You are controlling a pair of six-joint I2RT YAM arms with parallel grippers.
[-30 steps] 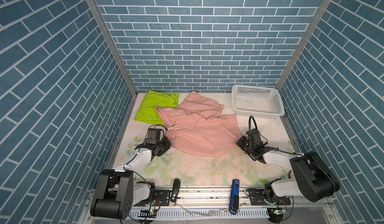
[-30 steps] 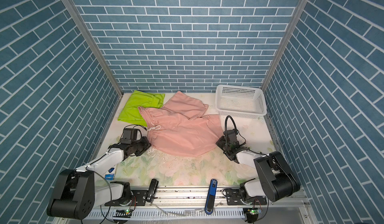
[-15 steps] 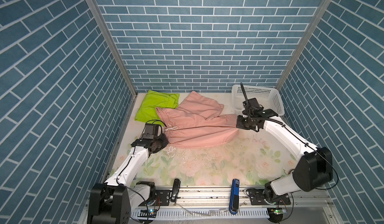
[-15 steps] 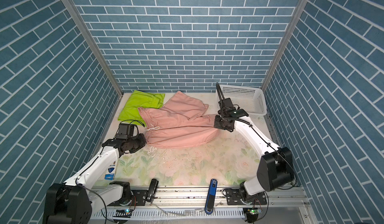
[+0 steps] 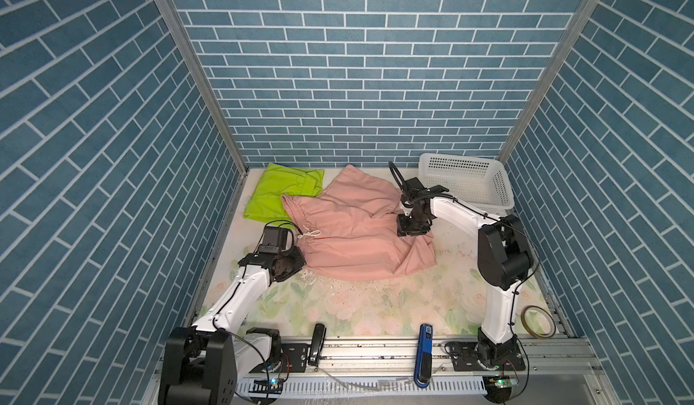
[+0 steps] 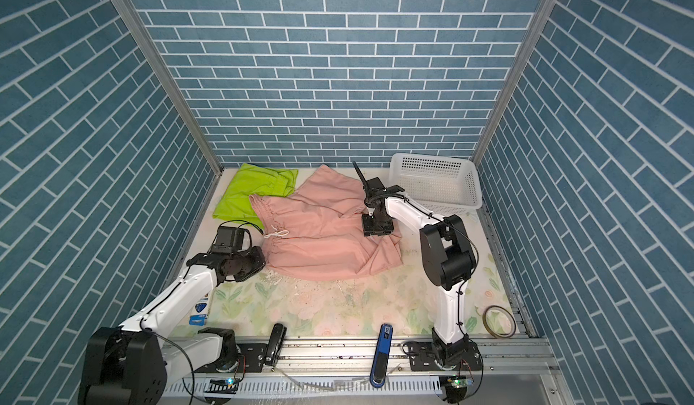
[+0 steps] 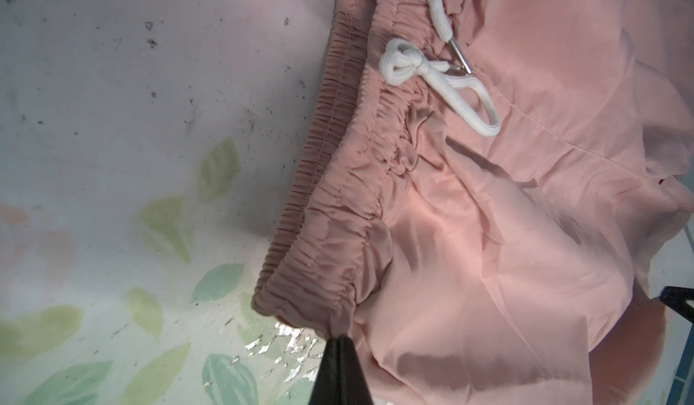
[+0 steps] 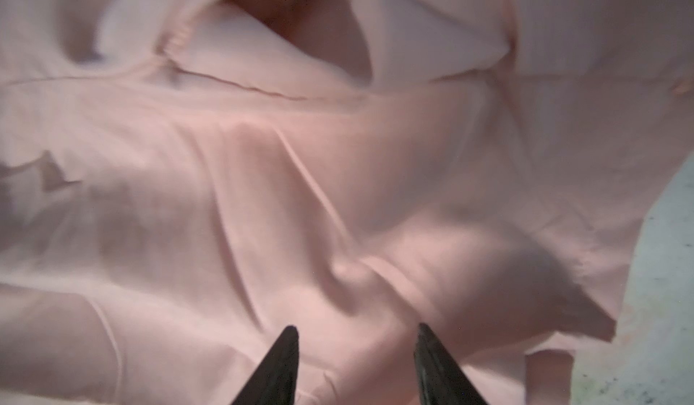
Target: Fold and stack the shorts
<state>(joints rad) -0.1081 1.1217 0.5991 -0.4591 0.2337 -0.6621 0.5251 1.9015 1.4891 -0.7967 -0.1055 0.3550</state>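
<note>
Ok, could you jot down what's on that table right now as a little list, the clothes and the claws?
Pink shorts: spread and rumpled mid-table, white drawstring at the waistband
Green shorts: back left, lying flat, one edge overlapped by the pink pair
Basket: white, back right, looks empty
Left claw: shut, pinching a corner of the pink waistband
Right claw: open, over the pink fabric, gripping nothing
Stacked: not yet
</note>
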